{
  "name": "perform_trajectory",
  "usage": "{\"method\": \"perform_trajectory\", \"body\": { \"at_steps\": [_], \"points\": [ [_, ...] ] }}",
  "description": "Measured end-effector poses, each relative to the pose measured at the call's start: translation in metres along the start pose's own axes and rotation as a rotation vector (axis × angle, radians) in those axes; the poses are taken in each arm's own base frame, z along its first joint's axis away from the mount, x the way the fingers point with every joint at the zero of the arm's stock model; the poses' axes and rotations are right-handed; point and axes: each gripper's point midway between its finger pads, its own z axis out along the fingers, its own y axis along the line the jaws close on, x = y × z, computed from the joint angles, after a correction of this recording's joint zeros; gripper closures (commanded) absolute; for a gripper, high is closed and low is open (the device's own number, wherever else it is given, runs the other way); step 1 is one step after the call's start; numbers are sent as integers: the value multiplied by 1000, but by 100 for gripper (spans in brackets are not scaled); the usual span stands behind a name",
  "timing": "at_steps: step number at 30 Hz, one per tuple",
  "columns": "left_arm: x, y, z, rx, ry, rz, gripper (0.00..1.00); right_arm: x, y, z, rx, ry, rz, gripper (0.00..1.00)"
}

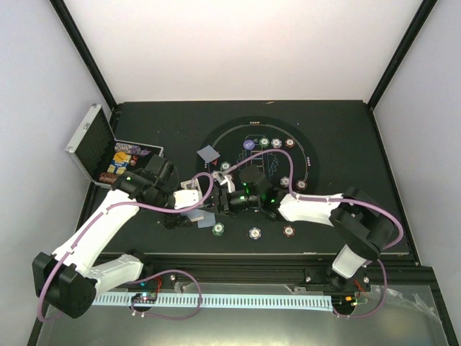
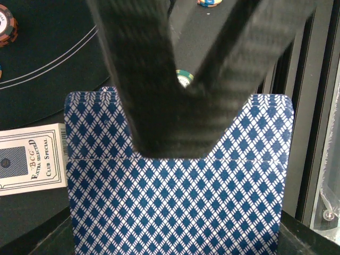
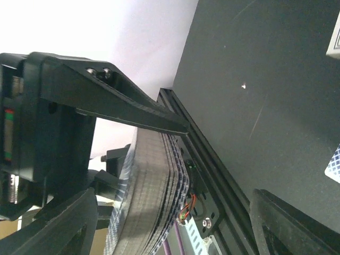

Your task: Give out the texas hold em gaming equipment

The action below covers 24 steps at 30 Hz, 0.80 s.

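My left gripper (image 1: 199, 207) is shut on a deck of blue-diamond-backed playing cards (image 2: 175, 207) and holds it upright above the table's front middle. The deck partly hides its fingers in the left wrist view. My right gripper (image 1: 219, 204) is open, with the deck's edge (image 3: 154, 202) between its spread fingers (image 3: 58, 228). Its black fingers (image 2: 133, 79) cover the deck's top. One card (image 1: 208, 153) lies face down on the mat. Striped chips (image 1: 264, 142) sit around the mat, and a green one (image 1: 218, 229) lies near the front.
The round black mat (image 1: 238, 137) fills the table's middle. The open silver case (image 1: 92, 140) with more chips stands at the left. A white card box (image 2: 26, 159) lies on the table beside the deck. The table's front rail (image 3: 212, 175) is close below.
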Motion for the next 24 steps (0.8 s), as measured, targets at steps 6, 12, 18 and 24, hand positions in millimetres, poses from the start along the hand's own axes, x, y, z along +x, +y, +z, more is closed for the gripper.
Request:
{"method": "perform_trajectory", "body": {
  "at_steps": [6,12,18,24],
  "points": [
    [0,0,0,-1,0,0,98,3,-1,14,-17,33,21,23],
    [0,0,0,-1,0,1,98,1,2,32,-44,61,38,25],
    [0,0,0,-2,-1,1,98,4,-2,39,-45,80,63,28],
    [-1,2,0,-9,-5,5,99,1,-10,35,-25,75,83,36]
  ]
}}
